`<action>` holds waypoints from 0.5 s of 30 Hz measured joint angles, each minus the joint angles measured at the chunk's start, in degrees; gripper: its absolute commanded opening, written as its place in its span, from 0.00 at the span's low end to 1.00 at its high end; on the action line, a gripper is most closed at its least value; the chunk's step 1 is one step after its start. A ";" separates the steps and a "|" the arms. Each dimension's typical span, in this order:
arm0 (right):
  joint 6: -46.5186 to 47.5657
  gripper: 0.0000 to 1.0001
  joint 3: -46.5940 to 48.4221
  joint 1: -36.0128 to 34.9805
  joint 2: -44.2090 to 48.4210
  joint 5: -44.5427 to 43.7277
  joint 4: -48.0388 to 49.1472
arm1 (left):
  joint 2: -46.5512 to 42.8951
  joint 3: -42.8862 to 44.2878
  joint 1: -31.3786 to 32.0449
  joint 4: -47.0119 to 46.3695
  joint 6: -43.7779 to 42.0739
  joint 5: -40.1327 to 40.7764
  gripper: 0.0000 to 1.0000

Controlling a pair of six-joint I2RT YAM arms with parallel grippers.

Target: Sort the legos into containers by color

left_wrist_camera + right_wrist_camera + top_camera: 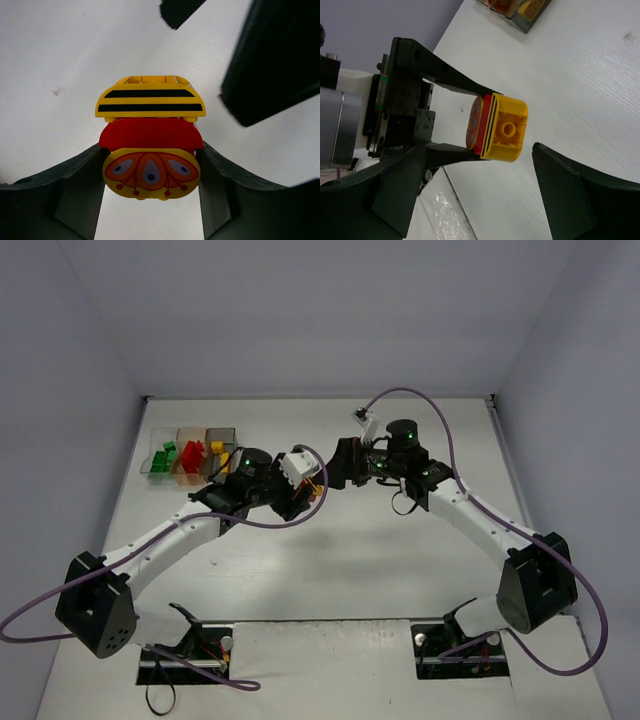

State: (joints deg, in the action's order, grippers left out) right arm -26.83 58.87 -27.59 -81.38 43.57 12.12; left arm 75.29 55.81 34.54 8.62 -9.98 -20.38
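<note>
The left gripper (151, 152) is clenched on a clump (150, 135) of three legos stuck together: a yellow one with a red and orange pattern sits deepest between the fingers (80, 185), a red one is in the middle, and a yellow one with two black stripes sticks out past the fingertips. In the right wrist view the same clump (497, 127) sits pinched between the left gripper's (477, 122) two dark fingers, with the striped lego's round stud turned toward the camera. The right gripper (479, 152) is released, its jaws spread wide on either side of the clump and touching neither it nor the left fingers; its two fingers (270, 65) show in the left wrist view as dark shapes just beyond the striped lego. From above, both grippers meet nose to nose near the middle of the table (330, 570), the left gripper (306, 490) holding the clump (316, 487) and the right gripper (335, 473) just beside it. The containers (193, 430) stand side by side at the far left, with green legos (163, 457) in the clear box, red legos (192, 455) in the middle box and a yellow lego (215, 448) in the dark box.
</note>
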 measured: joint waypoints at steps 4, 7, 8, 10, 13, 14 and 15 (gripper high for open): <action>-0.20 0.83 0.50 -0.63 -0.39 0.63 0.00 | -0.48 -0.22 1.38 -0.15 -2.01 -0.63 0.26; -0.22 0.83 0.50 -0.92 -1.14 0.72 -0.22 | -1.11 -0.22 1.92 -0.79 -3.15 -0.63 0.26; -0.22 0.83 0.50 -0.96 -1.31 0.70 -0.46 | -1.33 -0.22 2.08 -1.05 -3.37 -0.61 0.26; -0.22 0.83 0.50 -0.96 -1.53 0.63 -0.72 | -1.92 -0.22 2.19 -1.46 -3.61 -0.61 0.26; -0.17 0.80 0.50 -0.96 -1.81 0.63 -0.85 | -2.84 -0.22 2.25 -1.77 -3.96 -0.61 0.27; -0.20 0.79 0.50 -0.96 -1.95 0.63 -0.87 | -3.10 -0.22 2.25 -1.90 -4.09 -0.61 0.26; -0.20 0.79 0.50 -0.98 -2.01 0.63 -0.87 | -3.37 -0.22 2.25 -2.10 -4.24 -0.61 0.26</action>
State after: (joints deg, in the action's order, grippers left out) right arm -27.03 59.37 -28.58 -83.40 44.21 11.25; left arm 71.92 55.59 36.80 6.52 -14.22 -20.99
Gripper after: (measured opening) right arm 0.800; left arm 0.574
